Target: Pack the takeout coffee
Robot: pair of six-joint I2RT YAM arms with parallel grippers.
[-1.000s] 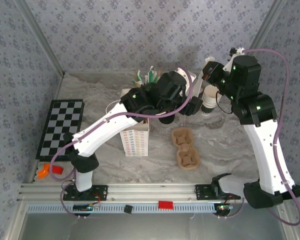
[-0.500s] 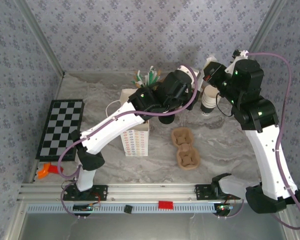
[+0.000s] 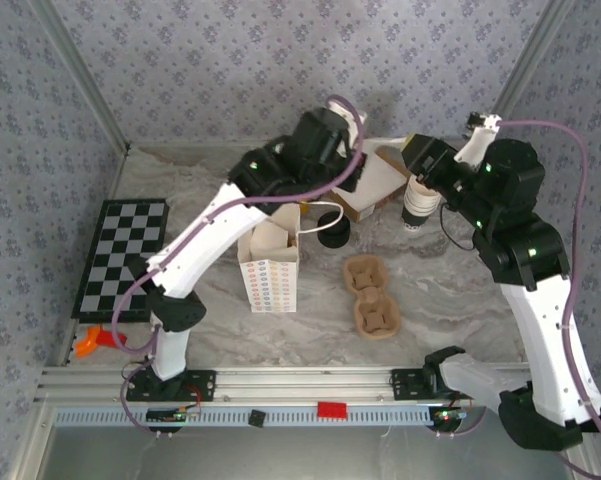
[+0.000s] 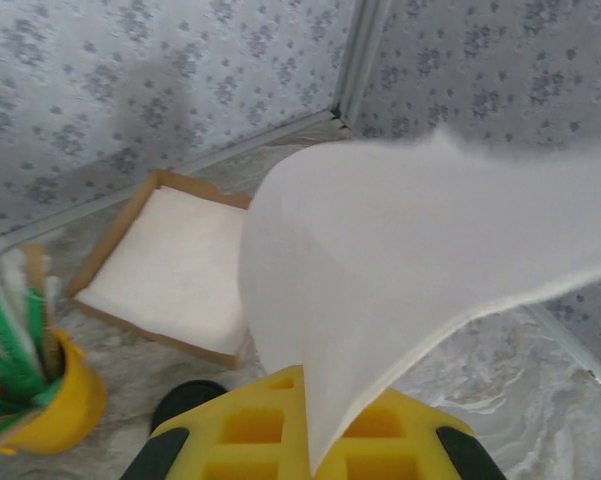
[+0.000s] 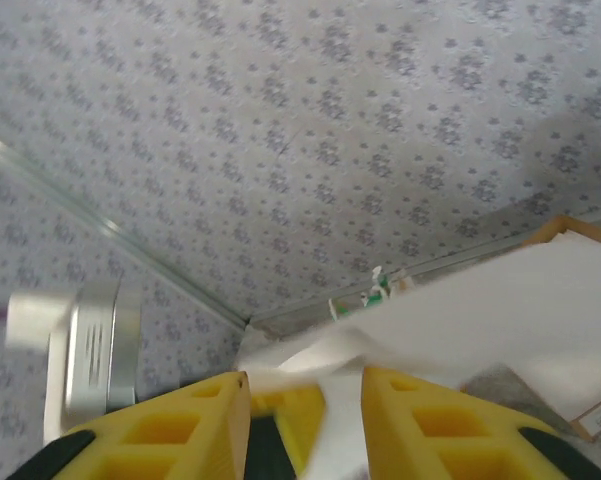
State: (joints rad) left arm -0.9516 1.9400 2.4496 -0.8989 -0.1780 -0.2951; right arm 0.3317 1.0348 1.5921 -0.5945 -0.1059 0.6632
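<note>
Coffee cup (image 3: 417, 203) standing upright at far right, long axis vertical, left gripper (image 4: 310, 430) clamped on a white napkin (image 4: 410, 250), right gripper (image 5: 305, 395) parted, napkin beyond its fingertips.

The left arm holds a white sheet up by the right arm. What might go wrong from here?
The white sheet, pinched in the shut left tool, hangs just beyond the parted fingers of the right tool; it may snag or tear as the arms separate. It hangs loose and wide, so it may catch on the paper bag rather than drop in.

Overhead view, close wrist views, shared napkin tray (image 4: 111, 236)
</note>
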